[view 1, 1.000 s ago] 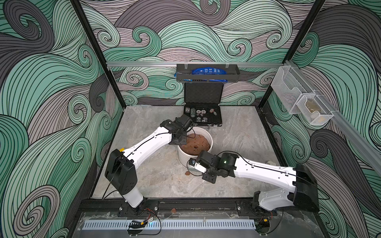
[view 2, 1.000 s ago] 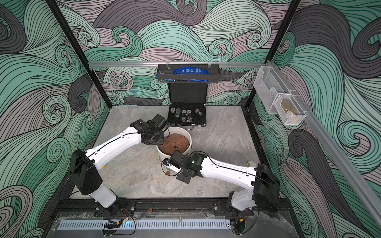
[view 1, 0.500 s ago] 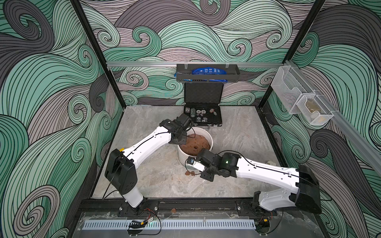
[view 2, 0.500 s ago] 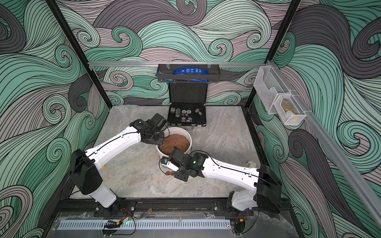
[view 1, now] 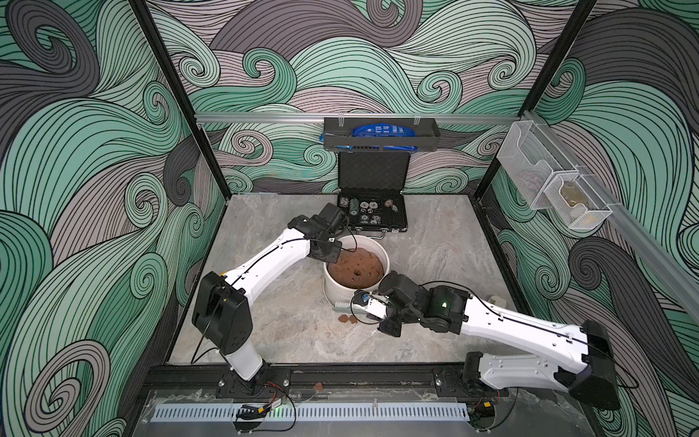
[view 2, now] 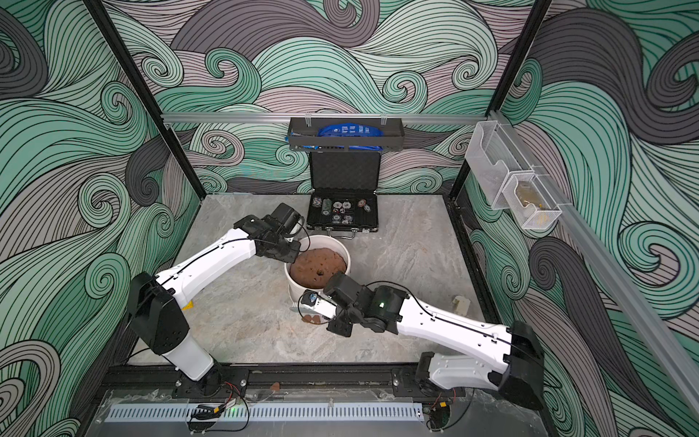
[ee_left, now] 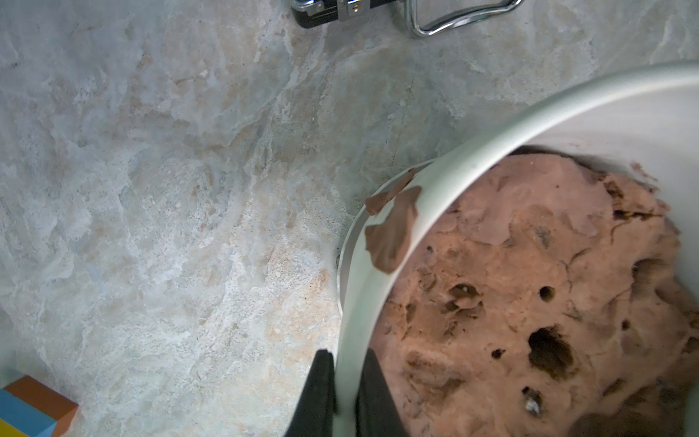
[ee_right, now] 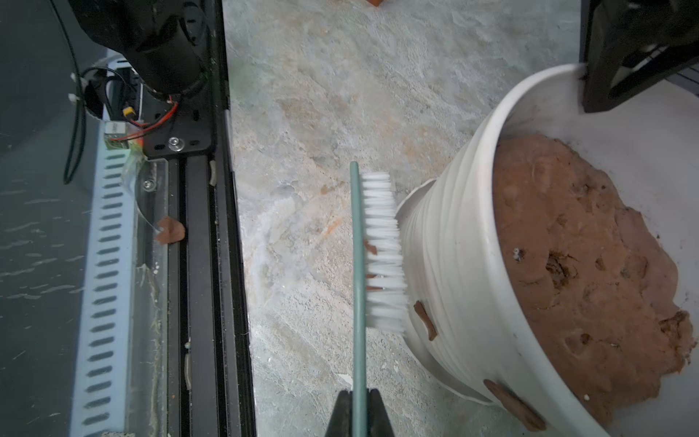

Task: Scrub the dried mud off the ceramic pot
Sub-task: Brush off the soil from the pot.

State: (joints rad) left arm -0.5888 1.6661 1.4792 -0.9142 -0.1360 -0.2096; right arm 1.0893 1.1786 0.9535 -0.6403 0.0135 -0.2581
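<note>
Gripping the thick rim of the ceramic pot [ee_left: 355, 325] at its 10 o'clock in both top views, the left fingers [ee_left: 319, 393] are clamped on it, one inside and one outside; a patch of dried mud [ee_left: 393, 230] clings to the rim's outer face a little way along from them, not touching them; the pot [view 1: 336, 291] stands near the middle of the surface [view 1: 435, 257], with a brown mound [view 1: 355, 268] filling it; the right fingers [ee_right: 380, 416] are closed on the thin green handle of a brush [ee_right: 382, 249], whose white bristles press against the ribbed wall at the pot's 6 o'clock; one mud patch [ee_right: 425, 319] sits on the wall just beside the bristle end nearer those fingers, and brown bits are caught among the bristles; loose chips [view 1: 348, 319] lie on the surface at 6 o'clock, just beyond the brush; in both top views the wrists hide both pairs of fingers; each wrist view cuts its fingers off at the frame edge and shows only part of the pot; a small pale thing [view 1: 495, 300] at the surface's 3 o'clock edge is too small to make out.
</note>
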